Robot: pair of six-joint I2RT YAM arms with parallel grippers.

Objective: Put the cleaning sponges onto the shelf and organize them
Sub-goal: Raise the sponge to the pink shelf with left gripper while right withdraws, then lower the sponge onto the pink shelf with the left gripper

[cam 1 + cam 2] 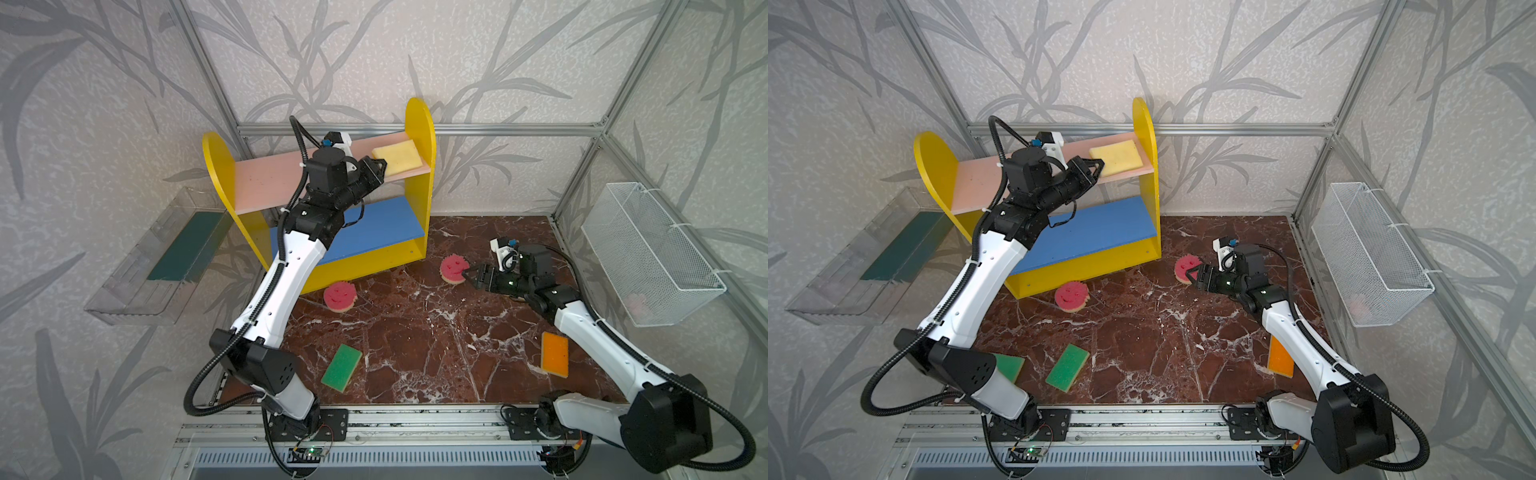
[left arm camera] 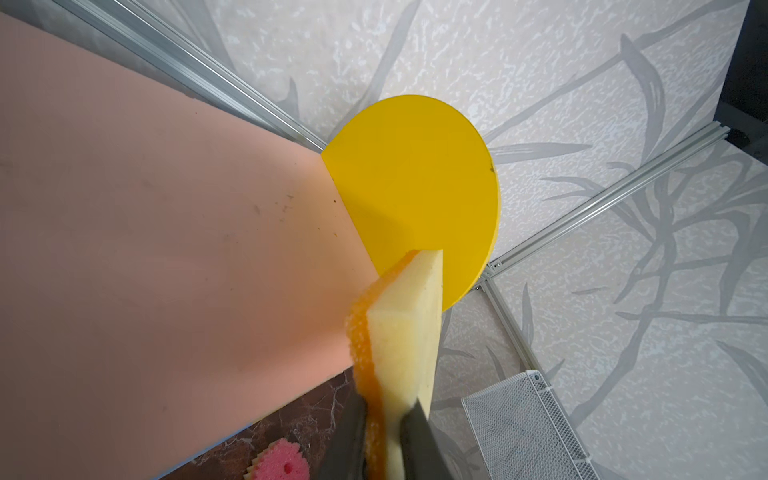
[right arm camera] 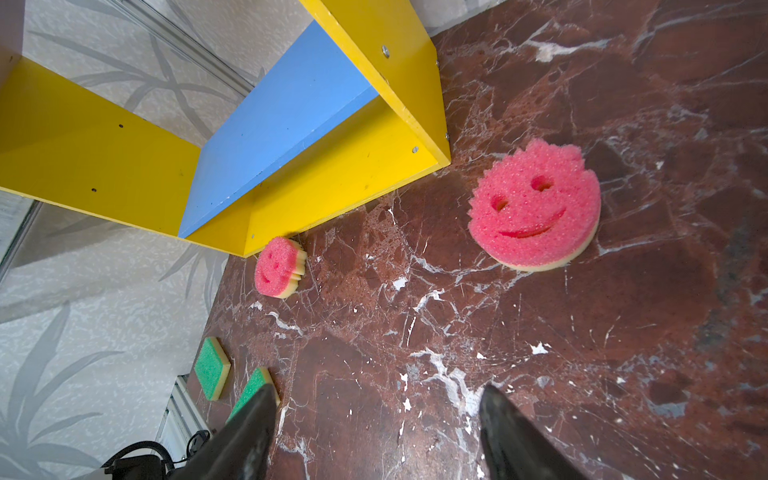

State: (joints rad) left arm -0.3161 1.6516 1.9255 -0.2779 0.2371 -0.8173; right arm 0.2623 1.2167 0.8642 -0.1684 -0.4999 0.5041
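My left gripper [image 1: 380,166] [image 2: 386,405] is shut on a yellow sponge with an orange face [image 1: 397,157] [image 2: 401,332]. That sponge is held over the right end of the shelf's pink upper board [image 1: 266,183], near the yellow side panel [image 2: 415,187]. My right gripper [image 1: 469,276] [image 3: 376,390] stands open low over the marble floor, just right of a pink smiley sponge [image 1: 454,269] [image 3: 536,208]. Another smiley sponge [image 1: 340,296] lies by the shelf's front. Two green sponges [image 1: 1067,368] [image 1: 1009,365] and an orange one [image 1: 555,354] lie nearer the front.
A clear plastic tray with a dark green mat [image 1: 166,249] hangs on the left wall. A white wire mesh basket [image 1: 648,249] hangs on the right wall. The shelf's blue middle board [image 1: 382,224] holds nothing. Aluminium frame rails edge the floor.
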